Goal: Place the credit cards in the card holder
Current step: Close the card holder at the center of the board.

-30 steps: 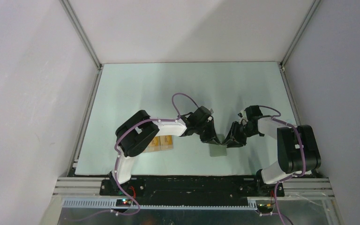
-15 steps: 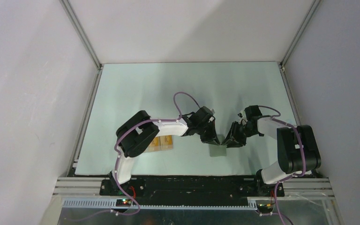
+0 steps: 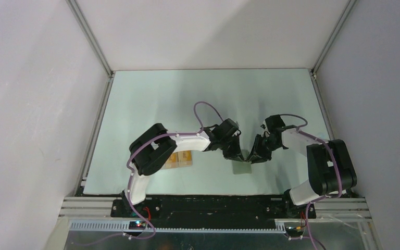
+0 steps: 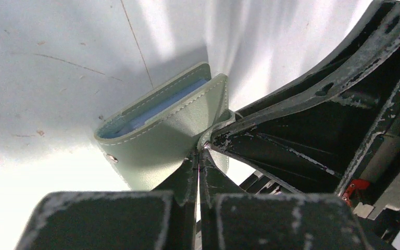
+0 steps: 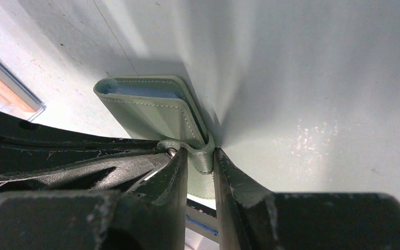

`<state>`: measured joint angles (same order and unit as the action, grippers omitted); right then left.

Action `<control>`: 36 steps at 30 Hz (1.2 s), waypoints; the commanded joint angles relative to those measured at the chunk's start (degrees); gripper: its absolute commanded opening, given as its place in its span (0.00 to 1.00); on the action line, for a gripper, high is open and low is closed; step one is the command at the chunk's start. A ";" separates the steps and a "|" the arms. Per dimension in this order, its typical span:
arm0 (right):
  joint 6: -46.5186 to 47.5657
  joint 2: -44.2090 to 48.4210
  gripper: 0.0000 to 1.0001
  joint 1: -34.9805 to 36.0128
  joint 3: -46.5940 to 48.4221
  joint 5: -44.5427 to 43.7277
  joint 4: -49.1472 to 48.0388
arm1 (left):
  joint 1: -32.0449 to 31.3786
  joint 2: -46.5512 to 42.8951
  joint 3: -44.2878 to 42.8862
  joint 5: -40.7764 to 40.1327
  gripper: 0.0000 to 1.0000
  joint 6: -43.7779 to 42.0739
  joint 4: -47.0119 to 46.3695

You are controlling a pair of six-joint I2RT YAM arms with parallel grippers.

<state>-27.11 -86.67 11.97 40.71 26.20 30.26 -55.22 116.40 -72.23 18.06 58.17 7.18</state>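
Left tool point(image 4: 198, 165) and right tool point(image 5: 200, 159) both pinch tight on the card holder point(image 4: 156, 143) by its snap tab: peel apart slowly, evenly, to open it.

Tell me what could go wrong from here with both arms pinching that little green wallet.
1. Both sets of jaws pinch the wallet at nearly one spot, the right on its thin tab; a pull could slip it free and the pocket may close.
2. The two sets of jaws almost touch, so they might knock each other.
3. The cards sit in a clear box partly under the left arm, and neither arm is free to fetch one.
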 commanded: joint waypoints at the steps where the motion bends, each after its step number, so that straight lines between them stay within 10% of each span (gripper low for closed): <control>1: -1.21 -2.11 0.23 4.43 0.09 -7.76 2.77 | -2.06 2.74 -0.99 -5.75 0.00 -1.02 10.28; 26: -7.99 -2.50 0.07 14.56 -5.01 -15.13 0.15 | -8.73 10.88 -3.28 -11.25 0.00 4.73 23.60; 36: -4.81 5.96 0.30 8.86 -4.35 -10.98 1.41 | -8.65 2.18 -0.56 -19.41 0.00 3.19 22.20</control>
<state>-32.88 -80.40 21.47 39.79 12.05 30.39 -60.93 116.29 -77.36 3.55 63.42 18.20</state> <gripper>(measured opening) 0.248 0.003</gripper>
